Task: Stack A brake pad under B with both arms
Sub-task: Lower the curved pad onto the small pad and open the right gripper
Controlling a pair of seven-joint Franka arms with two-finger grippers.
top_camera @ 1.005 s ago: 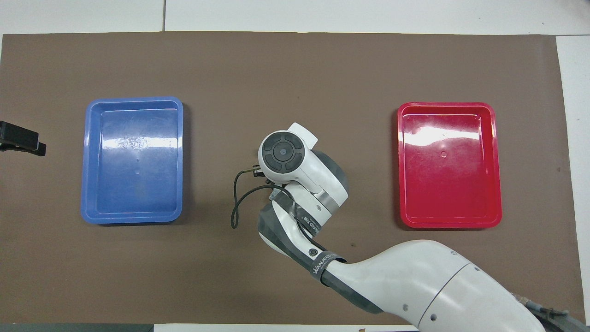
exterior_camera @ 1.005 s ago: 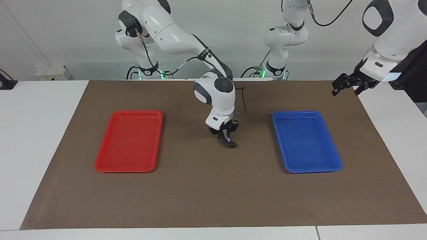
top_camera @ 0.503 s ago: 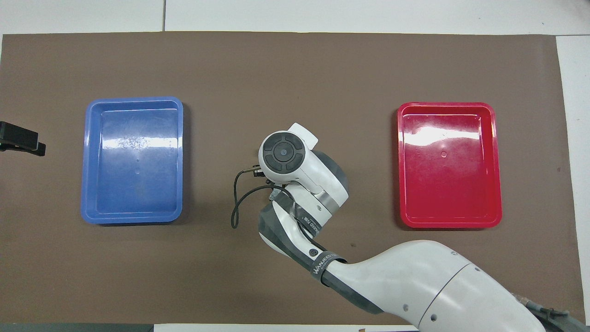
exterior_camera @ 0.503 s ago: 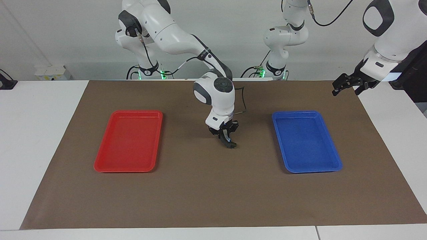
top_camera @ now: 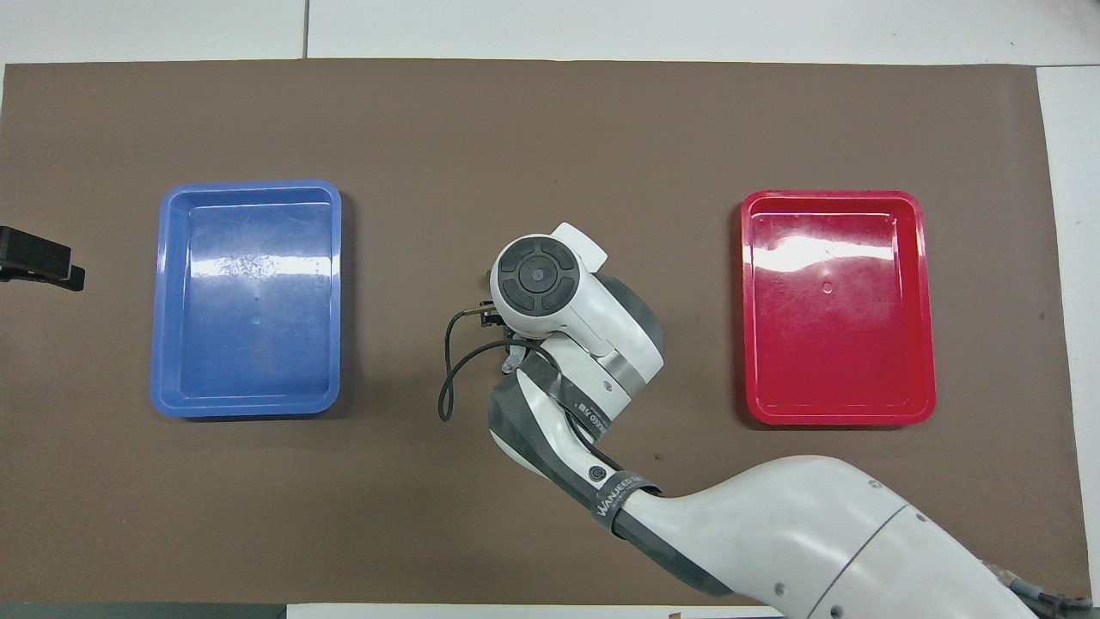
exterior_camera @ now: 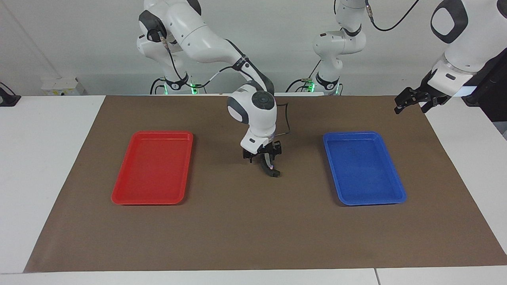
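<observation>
The long curved dark brake shoe B (exterior_camera: 270, 167) lies on the brown mat (exterior_camera: 253, 229) midway between the two trays, a small bright spot near its lower end. My right gripper (exterior_camera: 262, 155) hangs just above its upper end with the fingers apart, and I cannot tell whether they touch it. The short A brake pad does not show apart from B, and I cannot tell if it lies under it. In the overhead view the right wrist (top_camera: 537, 284) hides both pieces but for a bit of B's lower end. My left gripper (exterior_camera: 410, 103) waits open and empty over the mat's corner at the left arm's end; it also shows in the overhead view (top_camera: 39, 262).
A red tray (exterior_camera: 152, 168) lies toward the right arm's end and a blue tray (exterior_camera: 362, 168) toward the left arm's end, both with nothing in them. A black cable (top_camera: 447, 378) loops off the right wrist.
My right gripper has risen a little and shifted toward the red tray, while the lower end of B has stayed where it was on the mat. The left arm has not moved.
</observation>
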